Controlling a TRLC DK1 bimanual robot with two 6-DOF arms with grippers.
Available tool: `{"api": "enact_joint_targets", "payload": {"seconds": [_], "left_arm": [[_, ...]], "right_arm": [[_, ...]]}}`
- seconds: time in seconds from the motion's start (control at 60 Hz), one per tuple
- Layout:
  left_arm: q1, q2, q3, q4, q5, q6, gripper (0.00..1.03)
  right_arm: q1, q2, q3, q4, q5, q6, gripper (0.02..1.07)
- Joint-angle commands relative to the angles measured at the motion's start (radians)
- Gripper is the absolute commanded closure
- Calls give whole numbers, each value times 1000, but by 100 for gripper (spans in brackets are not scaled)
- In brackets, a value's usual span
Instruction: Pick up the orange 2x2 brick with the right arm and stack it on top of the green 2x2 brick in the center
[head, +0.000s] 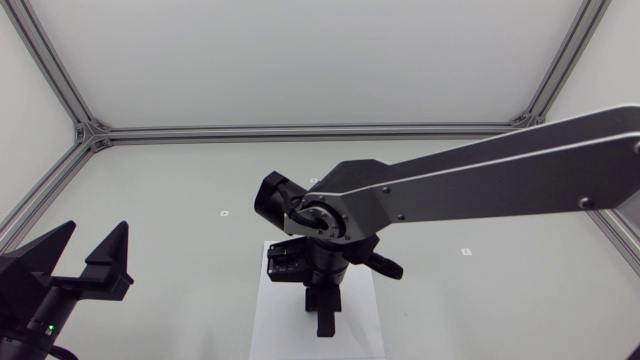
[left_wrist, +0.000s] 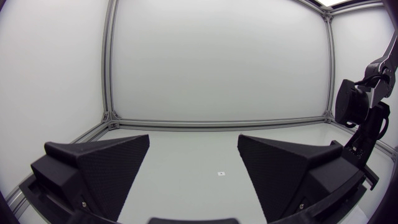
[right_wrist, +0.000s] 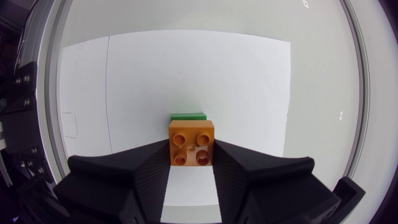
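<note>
Bright orange 2x2 brick (right_wrist: 191, 143), 4 round studs, overlapping green brick (right_wrist: 188, 116).

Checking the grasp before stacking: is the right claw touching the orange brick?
Touching. The right wrist view shows the right claw with both fingers pressed against opposite sides of the orange brick, with no gap on either side.

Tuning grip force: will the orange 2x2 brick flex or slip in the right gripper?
Likely stiff: the orange brick shows straight edges clamped in the right gripper. Its smooth, glossy plastic may slip under a light squeeze. Flat-sided and square, it shouldn't roll.
</note>
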Motion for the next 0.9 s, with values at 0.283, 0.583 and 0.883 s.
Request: {"api": "enact_joint_targets", "payload": {"seconds": [0.283,0.583,0.883], "left_arm": [[4,-8,-41,-15,4,13,4],[4,-8,-41,-15,4,13,4],[4,-8,-41,-15,6,13,4]], "right_arm": [[15,34,9,-13,5,5,87],[20,37,7,-13,5,10,87],[14,42,7,-18,14,13,87]]}}
